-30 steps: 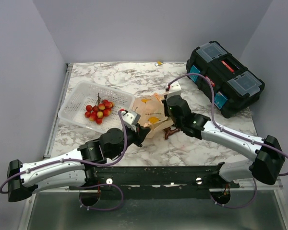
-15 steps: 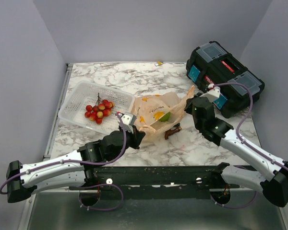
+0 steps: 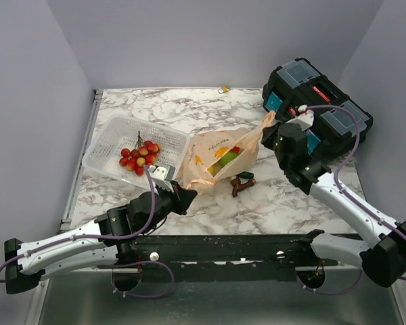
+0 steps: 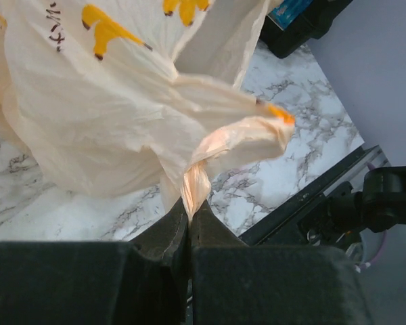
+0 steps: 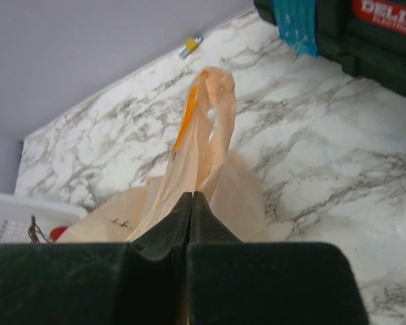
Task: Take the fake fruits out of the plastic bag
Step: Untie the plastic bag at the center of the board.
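Observation:
The peach plastic bag with banana prints is stretched across the marble table between my two grippers. My left gripper is shut on the bag's near-left handle, which shows as a twisted strip between the fingers. My right gripper is shut on the far-right handle and holds it up near the toolbox. Through the bag's mouth I see fake fruits: a green one, a small red one and a yellowish one. In both wrist views the bag hides its contents.
A white mesh basket holding a bunch of red-and-yellow berries stands at the left. A black toolbox sits at the back right, close to my right gripper. A small brown-and-green item lies in front of the bag.
My right gripper has carried its handle from the bag's middle up and to the right. My left gripper has pulled back toward the near left. The bag has stretched open and fruits now show.

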`<act>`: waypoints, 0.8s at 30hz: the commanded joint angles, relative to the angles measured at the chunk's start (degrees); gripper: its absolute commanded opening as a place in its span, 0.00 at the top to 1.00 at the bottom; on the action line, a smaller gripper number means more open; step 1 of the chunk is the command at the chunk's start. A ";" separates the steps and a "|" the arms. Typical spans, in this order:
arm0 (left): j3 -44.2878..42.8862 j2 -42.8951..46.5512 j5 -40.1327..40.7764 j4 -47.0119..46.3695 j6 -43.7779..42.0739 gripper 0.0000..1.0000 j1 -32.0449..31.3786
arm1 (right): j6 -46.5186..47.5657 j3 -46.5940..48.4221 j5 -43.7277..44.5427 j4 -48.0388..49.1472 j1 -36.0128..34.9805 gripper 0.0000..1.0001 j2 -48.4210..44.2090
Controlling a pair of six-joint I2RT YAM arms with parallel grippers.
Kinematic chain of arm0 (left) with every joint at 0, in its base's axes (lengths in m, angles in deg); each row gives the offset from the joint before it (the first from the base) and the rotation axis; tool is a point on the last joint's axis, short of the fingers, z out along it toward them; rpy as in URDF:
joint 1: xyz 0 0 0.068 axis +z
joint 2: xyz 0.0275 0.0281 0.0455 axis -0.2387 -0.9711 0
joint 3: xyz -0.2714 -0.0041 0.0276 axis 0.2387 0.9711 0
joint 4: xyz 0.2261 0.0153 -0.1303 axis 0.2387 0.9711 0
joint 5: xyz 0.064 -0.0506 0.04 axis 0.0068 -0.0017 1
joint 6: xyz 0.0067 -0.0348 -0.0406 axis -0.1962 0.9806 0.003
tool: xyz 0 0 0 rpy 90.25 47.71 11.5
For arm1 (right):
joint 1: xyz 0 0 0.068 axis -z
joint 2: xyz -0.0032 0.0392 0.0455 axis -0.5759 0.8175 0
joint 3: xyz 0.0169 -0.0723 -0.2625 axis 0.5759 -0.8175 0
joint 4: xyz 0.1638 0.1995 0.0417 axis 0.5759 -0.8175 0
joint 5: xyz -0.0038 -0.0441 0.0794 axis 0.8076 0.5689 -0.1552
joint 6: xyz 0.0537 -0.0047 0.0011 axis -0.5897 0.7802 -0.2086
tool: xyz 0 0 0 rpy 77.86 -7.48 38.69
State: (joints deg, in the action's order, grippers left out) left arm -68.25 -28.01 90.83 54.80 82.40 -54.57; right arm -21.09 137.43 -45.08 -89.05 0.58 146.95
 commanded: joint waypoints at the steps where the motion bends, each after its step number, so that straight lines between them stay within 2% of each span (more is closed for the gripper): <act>1: 0.41 4.43 1.53 5.91 6.60 1.00 -0.11 | -2.02 4.72 -14.59 0.37 11.15 0.99 2.90; 3: 1.75 7.34 2.35 3.95 6.37 1.00 -0.09 | -3.23 6.40 -19.14 1.79 14.58 0.99 5.08; 7: 2.46 9.90 3.97 -2.78 1.66 1.00 0.13 | -1.91 15.26 -24.65 -1.48 17.20 0.99 13.43; 11: -5.08 4.54 6.22 -1.63 -2.87 1.00 2.56 | 2.30 21.41 -28.57 -5.89 17.23 0.99 18.00; 14: -11.54 -0.64 3.25 0.59 -5.01 1.00 5.40 | 8.29 23.56 -36.25 -11.92 17.21 0.98 18.08; 16: -13.24 -3.23 1.58 0.43 -6.25 1.00 6.51 | 13.06 22.08 -41.35 -14.65 17.20 0.86 15.89; 18: -13.27 -4.41 0.63 -0.58 -7.28 1.00 6.97 | 17.54 19.95 -43.98 -17.91 17.19 0.63 12.72; 19: -13.02 -4.48 0.17 -0.74 -7.27 1.00 7.40 | 20.60 19.81 -45.45 -20.24 17.23 0.56 11.88; 20: -12.71 -4.54 -0.25 -0.66 -6.94 1.00 7.84 | 23.30 19.84 -47.80 -22.50 17.15 0.45 10.86; 21: -12.20 -4.41 -0.89 -0.66 -6.44 1.00 8.26 | 26.22 19.13 -50.61 -22.92 17.06 0.33 9.78; 24: -10.68 -3.74 -2.12 -0.78 -4.51 1.00 9.21 | 31.53 15.73 -59.11 -18.78 16.78 0.10 4.84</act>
State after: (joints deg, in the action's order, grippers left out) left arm -80.60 -32.54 91.97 53.95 77.37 -46.64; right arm -1.22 156.47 -89.98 -106.29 17.80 157.59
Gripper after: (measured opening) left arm 0.003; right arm 0.790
